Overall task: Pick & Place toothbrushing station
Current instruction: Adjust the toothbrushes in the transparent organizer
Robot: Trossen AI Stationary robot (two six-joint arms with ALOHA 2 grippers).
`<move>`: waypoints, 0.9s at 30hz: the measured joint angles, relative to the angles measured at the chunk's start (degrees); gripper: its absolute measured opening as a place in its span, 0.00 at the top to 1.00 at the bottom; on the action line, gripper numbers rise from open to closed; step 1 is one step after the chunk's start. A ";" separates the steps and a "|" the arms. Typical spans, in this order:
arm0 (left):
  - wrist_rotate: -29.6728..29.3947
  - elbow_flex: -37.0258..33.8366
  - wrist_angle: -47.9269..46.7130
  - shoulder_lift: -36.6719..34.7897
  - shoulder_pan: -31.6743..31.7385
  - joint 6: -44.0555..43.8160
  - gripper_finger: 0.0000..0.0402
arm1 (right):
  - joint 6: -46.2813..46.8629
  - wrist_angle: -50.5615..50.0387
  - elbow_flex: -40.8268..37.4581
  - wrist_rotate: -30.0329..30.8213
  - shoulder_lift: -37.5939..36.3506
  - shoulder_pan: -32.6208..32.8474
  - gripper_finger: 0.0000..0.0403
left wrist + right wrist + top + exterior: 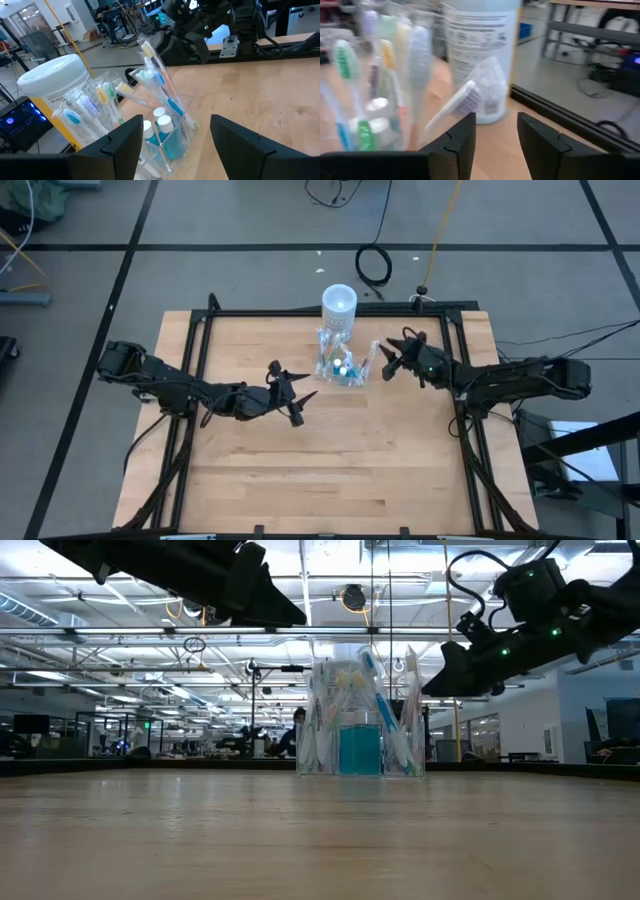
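Toothbrushing station (340, 365), a clear plastic container of wrapped toothbrushes (152, 75) and white-capped blue tubes (165, 131), stands on the wooden table (330, 470) near its far edge, just in front of a white cylinder (339, 306). Left gripper (293, 392) hovers beside it with fingers spread wide, holding nothing. Right gripper (389, 359) hangs close on the other side, fingers narrowly parted and empty

toothbrushing station (340, 366) between both grippers, white cylinder (339, 307) behind it.
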 joint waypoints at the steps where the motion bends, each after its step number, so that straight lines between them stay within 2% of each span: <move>1: 0.00 0.00 0.09 0.00 0.00 0.22 0.40 | -0.12 0.92 0.00 -1.73 0.49 -0.27 0.67; 5: 0.04 0.00 0.60 0.00 0.00 0.47 0.40 | -0.11 2.11 0.02 -5.40 1.23 -0.63 0.67; 14: 4.06 0.00 1.00 0.00 0.76 0.82 0.40 | -0.17 8.02 0.00 -5.26 1.25 -0.61 0.67; 19: 4.41 0.00 1.20 0.00 1.64 0.34 0.40 | -3.38 7.63 0.00 -5.64 1.27 -0.63 0.67; 27: 4.48 0.00 5.24 0.00 2.83 0.25 0.40 | -3.34 11.17 0.02 -11.68 1.25 -4.23 0.65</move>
